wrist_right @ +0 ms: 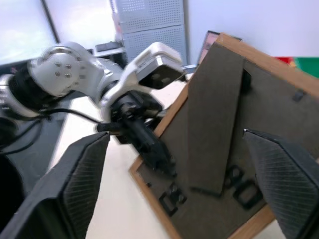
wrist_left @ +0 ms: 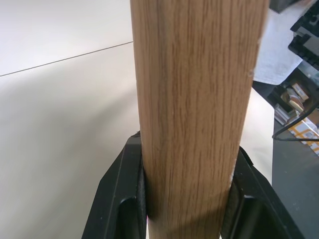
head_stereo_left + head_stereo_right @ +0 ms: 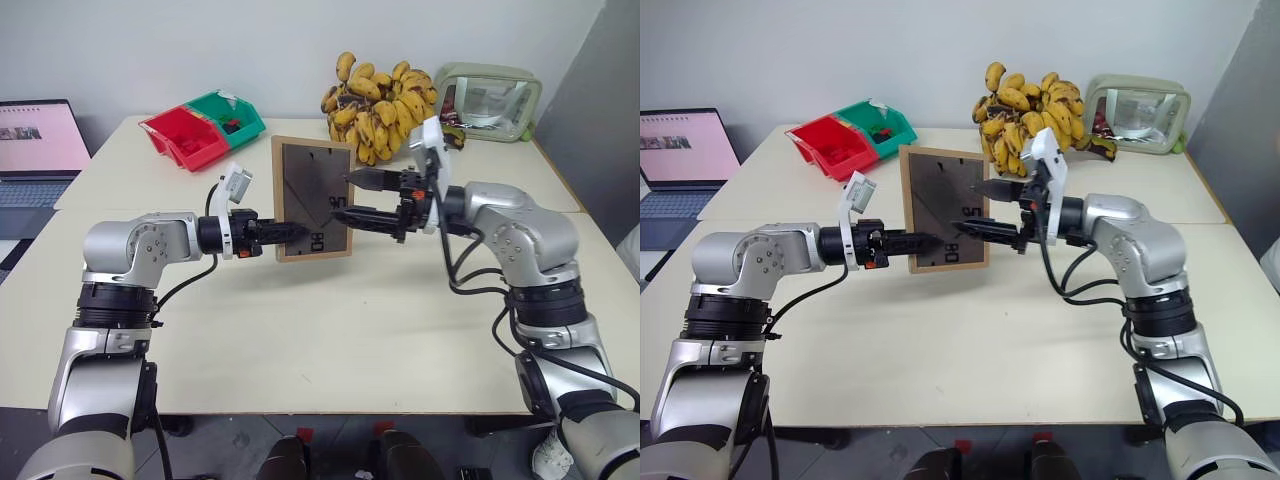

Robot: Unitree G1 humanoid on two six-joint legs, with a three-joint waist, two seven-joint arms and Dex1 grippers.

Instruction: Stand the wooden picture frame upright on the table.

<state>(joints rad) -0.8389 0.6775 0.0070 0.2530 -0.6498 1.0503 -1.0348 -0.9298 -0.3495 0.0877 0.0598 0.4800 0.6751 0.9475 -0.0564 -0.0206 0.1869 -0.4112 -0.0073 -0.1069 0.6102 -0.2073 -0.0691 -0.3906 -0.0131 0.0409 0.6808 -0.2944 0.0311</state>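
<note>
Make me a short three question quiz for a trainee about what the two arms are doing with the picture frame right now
1. True or false: the left gripper clamps the wooden picture frame by its edge.
2. How do the right gripper fingers stand? A) shut on the frame B) spread open at the frame's back C) holding a banana
3. Fill in: behind the frame, on the table, lies a bunch of ____.

Key: 1 true. 2 B. 3 bananas.
</note>
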